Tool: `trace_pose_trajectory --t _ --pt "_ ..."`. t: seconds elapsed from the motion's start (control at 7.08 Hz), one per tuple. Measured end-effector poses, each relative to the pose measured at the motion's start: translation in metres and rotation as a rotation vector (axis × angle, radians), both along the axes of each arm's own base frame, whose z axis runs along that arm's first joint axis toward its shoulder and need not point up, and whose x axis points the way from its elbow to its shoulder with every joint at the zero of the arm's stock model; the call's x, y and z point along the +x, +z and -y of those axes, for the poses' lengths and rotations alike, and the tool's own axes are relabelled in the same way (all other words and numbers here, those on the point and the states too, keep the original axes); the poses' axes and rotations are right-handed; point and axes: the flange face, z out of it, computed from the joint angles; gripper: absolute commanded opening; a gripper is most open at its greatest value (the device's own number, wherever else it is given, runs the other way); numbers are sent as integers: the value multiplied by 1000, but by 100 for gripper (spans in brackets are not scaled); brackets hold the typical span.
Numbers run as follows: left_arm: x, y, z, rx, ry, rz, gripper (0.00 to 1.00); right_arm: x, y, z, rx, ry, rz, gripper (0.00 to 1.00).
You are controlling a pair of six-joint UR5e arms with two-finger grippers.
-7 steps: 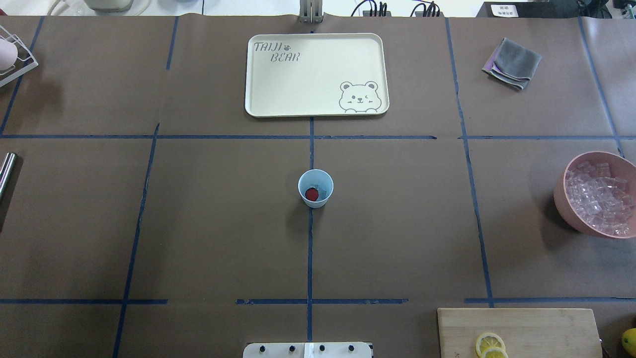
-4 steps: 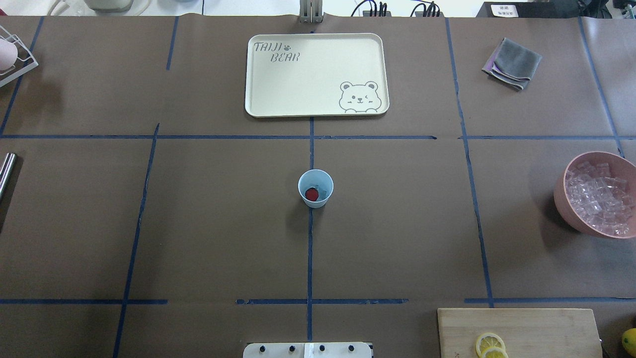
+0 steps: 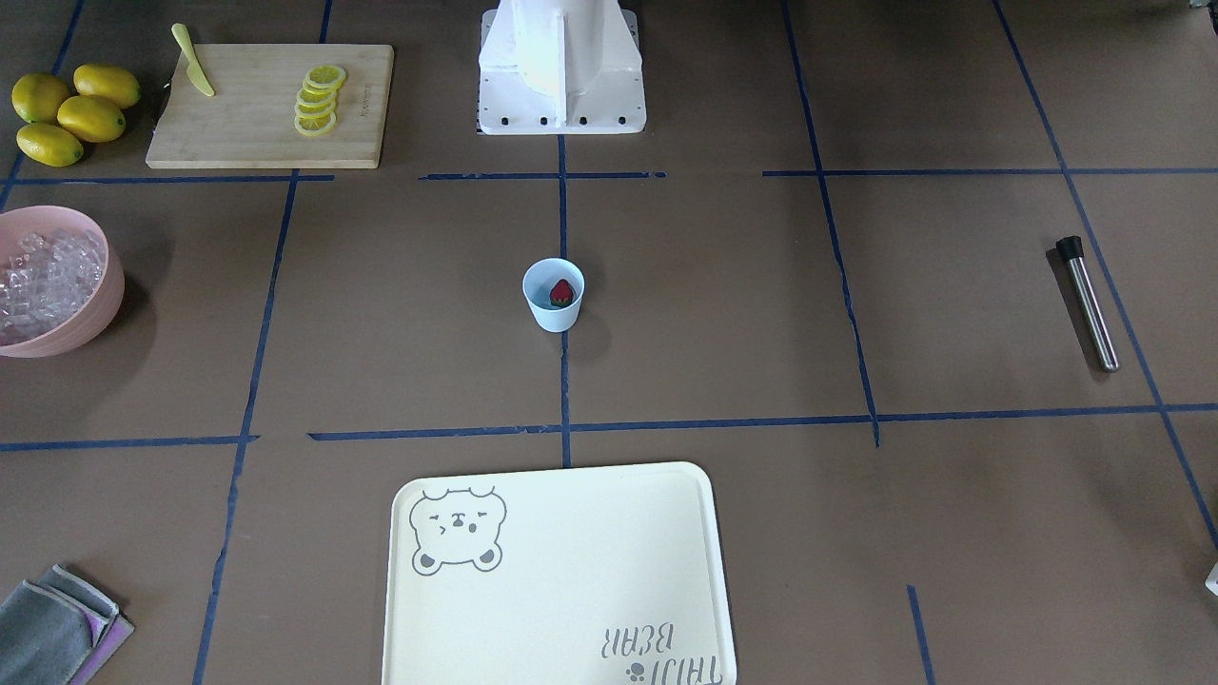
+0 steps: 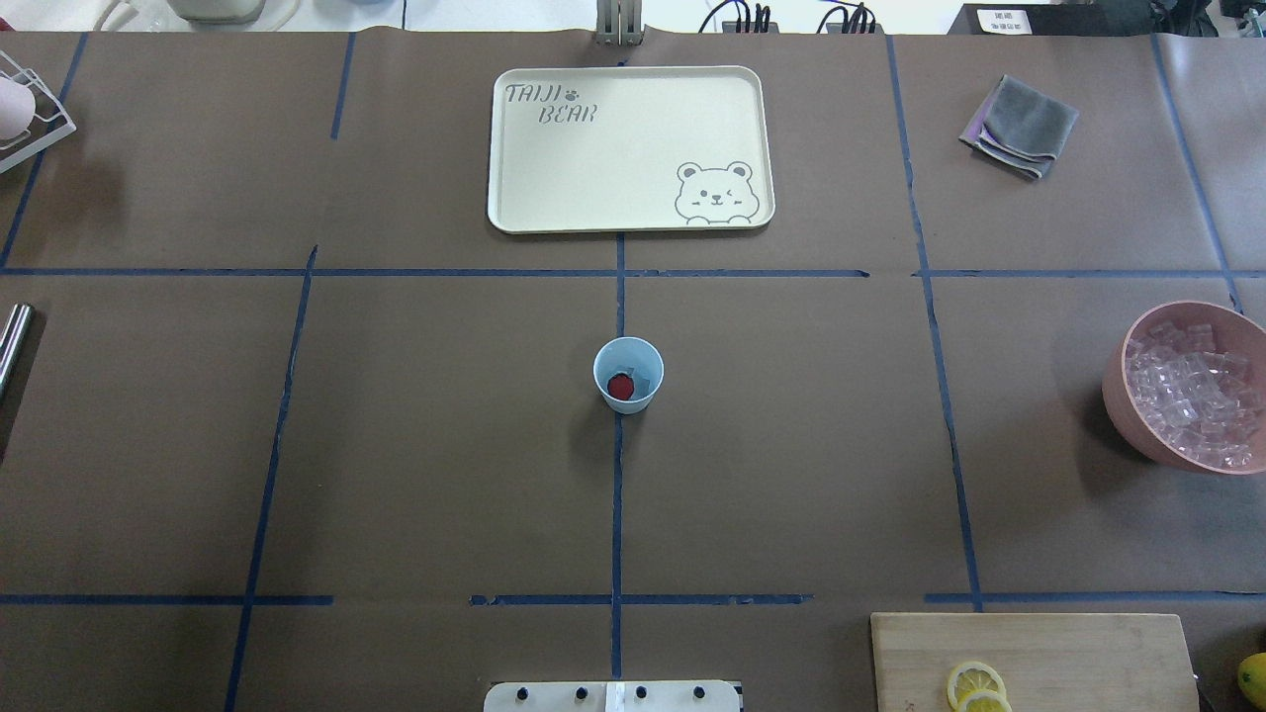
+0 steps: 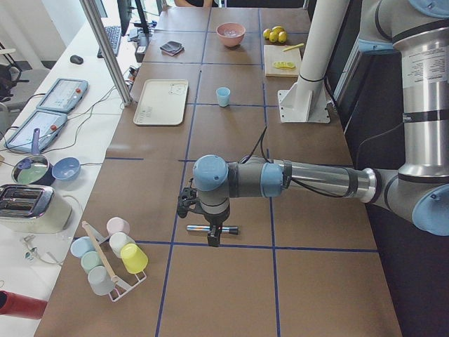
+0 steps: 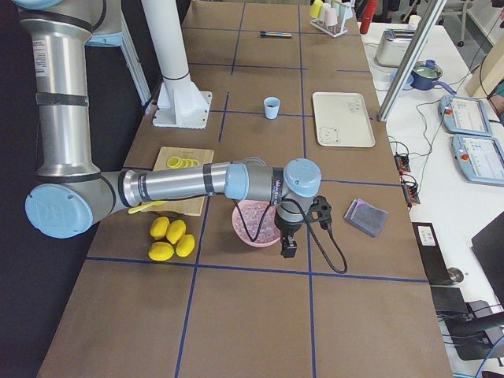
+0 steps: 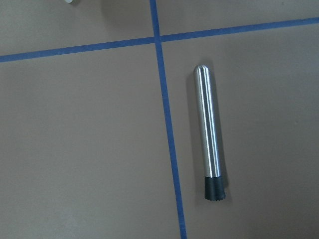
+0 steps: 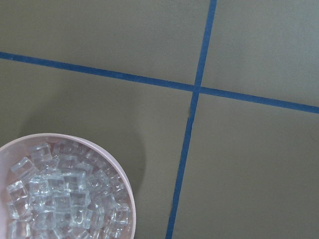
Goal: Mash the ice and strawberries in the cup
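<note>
Clutter sits along the table's edges in the overhead view. At the far left corner a wire rack (image 4: pixel 30 119) pokes in. Nearer, at the left edge, lies a steel rod (image 4: pixel 14 336) with a black end cap. A cream tray (image 4: pixel 613 158) printed with a bear lies at far centre. Far right is a folded grey cloth (image 4: pixel 1021 127). At the right edge a pink bowl (image 4: pixel 1123 400) holds a heap of ice cubes (image 4: pixel 1192 391). At near right a wooden cutting board (image 4: pixel 1068 648) carries lemon slices (image 4: pixel 974 685), with a whole lemon (image 4: pixel 1252 678) just to its right.

The cup (image 4: pixel 628 374) stands upright on the centre tape line, well apart from all of these. Inside it lie the strawberry (image 4: pixel 620 386) and, beside it on the right, a piece of ice (image 4: pixel 645 380).

Both claws are well apart from the cup, one out to each side. The left gripper (image 5: pixel 213 240) hangs high above the steel rod, which lies beside a blue tape line in the left wrist view. The right gripper (image 6: pixel 289 250) hangs by the pink bowl's rim, and the right wrist view looks down on that rim and the cubes. I cannot tell whether either claw is open or closed.

Each arm stretches out low and nearly level over the table. Each wrist is bent so the claw points straight down.
</note>
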Motion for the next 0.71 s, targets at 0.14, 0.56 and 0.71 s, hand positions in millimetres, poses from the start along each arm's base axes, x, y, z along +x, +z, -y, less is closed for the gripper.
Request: trace_pose_trajectory --t 0.14,0.56,0.71 --pt "-1 2 -1 -2 2 16 100 -1 3 1 -4 -1 3 100" --pt "-2 11 -14 -8 8 28 100 -1 1 5 2 -3 13 100" --pt "-1 9 -15 -4 10 27 100 -2 -2 7 5 0 17 100"
